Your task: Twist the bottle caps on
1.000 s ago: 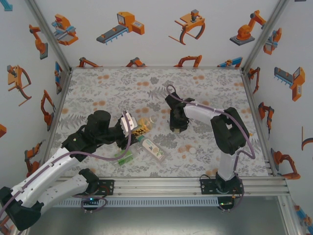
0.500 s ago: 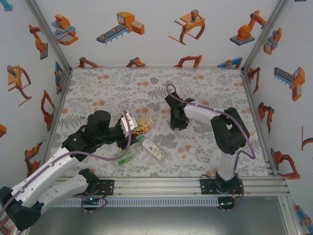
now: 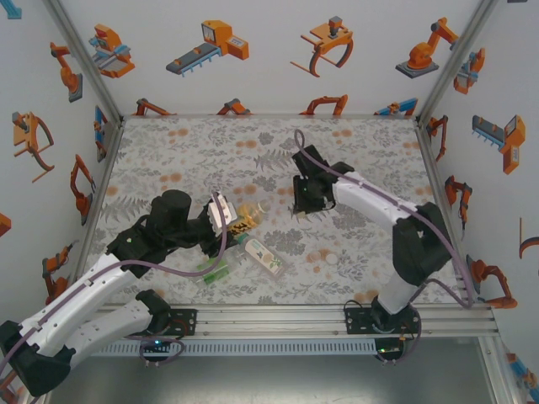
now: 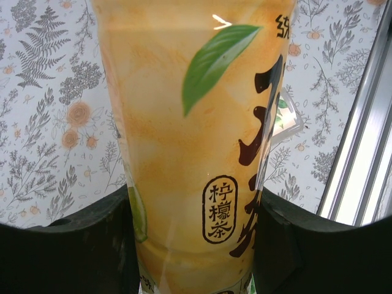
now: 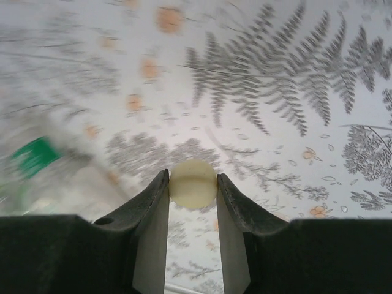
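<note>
Fern-printed cloth is covering the table [image 3: 354, 151]. Over it the right arm [image 3: 370, 198] is now standing higher and stretching further toward 12 o'clock than a second ago, when its tip was pressing down on the cloth just at 3 o'clock of the centre.

That lift is the change that matters. The right fingers [image 5: 150, 208] have been closing through that second and are now pinching a pale yellowish cap [image 5: 192, 184] by its rim, clear of the table, so the pick-up is looking done.

The left arm [image 3: 126, 252] is keeping its place, its fingers [image 4: 73, 245] clenched on the body of the amber bottle [image 4: 196, 141]. It is holding the bottle off the table just at 9 o'clock of the centre. From above I cannot tell whether the bottle's mouth is bare.

Two more bottles are lying on the cloth, the white-labelled bottle [image 3: 266, 257] at 6 o'clock and the green bottle [image 3: 215, 271] at 7 o'clock. A white cap [image 3: 331, 258] is waiting at 4 o'clock, well apart from both.

By my judgement, the next step is carrying the held cap across to the amber bottle's mouth and seating it squarely before turning. A tilted start is risking a crossed thread.
</note>
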You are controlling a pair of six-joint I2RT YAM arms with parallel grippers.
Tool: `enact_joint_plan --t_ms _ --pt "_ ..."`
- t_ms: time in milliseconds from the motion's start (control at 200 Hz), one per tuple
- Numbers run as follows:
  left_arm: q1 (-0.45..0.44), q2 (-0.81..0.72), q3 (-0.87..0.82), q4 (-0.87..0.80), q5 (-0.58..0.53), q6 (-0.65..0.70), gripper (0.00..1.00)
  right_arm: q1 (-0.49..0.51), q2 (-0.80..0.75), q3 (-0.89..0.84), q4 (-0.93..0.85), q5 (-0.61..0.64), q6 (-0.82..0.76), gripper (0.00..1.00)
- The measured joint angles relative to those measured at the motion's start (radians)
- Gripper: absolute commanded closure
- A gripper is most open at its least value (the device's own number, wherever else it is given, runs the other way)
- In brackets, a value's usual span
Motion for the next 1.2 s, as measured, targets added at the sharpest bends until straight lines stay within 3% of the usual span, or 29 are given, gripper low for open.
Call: enact_joint_plan --t_ms 60,431,721,931,1197 --pt "0.000 0.000 0.001 -0.009 0.000 0.009 1.00 0.000 -0.056 0.035 0.005 -0.059 -0.037 1.00" --pt "0.000 -0.013 0.060 -0.077 0.014 0.091 1.00 0.000 -0.378 0.004 0.251 -0.508 -0.268 1.00" --pt "0.000 -0.016 0.120 -0.150 0.067 0.169 1.00 0.002 -0.431 0.059 0.270 -0.845 -0.509 1.00" --pt "0.000 -0.012 0.160 -0.180 0.097 0.191 1.00 0.053 -0.429 0.097 0.190 -0.939 -0.695 1.00" --pt "0.000 0.006 0.166 -0.187 0.098 0.191 1.00 0.095 -0.420 0.109 0.129 -0.946 -0.796 1.00"
